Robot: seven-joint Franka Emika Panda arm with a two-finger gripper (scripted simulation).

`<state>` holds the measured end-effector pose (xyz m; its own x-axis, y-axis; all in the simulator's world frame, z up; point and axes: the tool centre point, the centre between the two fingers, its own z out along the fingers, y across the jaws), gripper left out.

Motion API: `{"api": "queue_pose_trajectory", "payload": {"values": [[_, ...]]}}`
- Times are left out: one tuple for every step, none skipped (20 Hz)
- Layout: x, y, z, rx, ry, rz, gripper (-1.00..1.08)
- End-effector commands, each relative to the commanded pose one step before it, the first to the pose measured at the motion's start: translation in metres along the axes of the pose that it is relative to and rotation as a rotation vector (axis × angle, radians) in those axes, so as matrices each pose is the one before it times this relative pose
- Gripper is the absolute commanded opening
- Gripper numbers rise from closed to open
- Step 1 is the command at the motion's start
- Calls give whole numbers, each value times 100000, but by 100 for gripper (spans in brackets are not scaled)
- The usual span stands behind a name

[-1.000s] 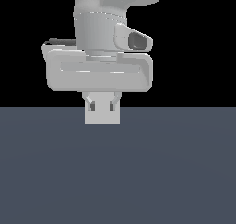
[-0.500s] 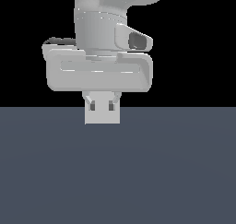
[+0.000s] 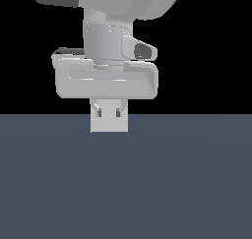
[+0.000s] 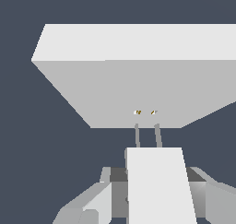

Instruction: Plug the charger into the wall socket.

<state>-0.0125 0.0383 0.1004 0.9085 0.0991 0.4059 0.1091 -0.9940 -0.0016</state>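
In the wrist view the wall socket (image 4: 138,80) is a wide light-grey plate with two small yellowish holes near its lower middle. The white charger (image 4: 156,181) is held between my fingers, and its two thin prongs line up with the holes, their tips just short of them. My gripper (image 4: 154,195) is shut on the charger's sides. In the exterior view my gripper (image 3: 108,112) hangs in front of the socket plate (image 3: 109,126); there the charger blends in between the fingers and cannot be made out.
A dark blue-grey floor (image 3: 126,184) lies under everything. The arm's wide pale hand body (image 3: 106,80) hides the upper part of the socket in the exterior view.
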Motion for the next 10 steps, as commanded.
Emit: {"api": "queue_pose_trajectory", "payload": {"values": [[946,-3,403,49,16,41,-100],[315,-2,137,0,0,0,-100],[274,1,120,0,0,0,-100],[234,4,104,0,0,0,-100],[195,8,88,0,0,0,-100],[150,-13,97,-27,-42,-47,-100],[117,15,56,0,0,0,-100],[79,-6,45,-45,-8,-52,-100],[43,-6,27,-46,-5,-51,-100],[12,9,8,0,0,0,-100]]}}
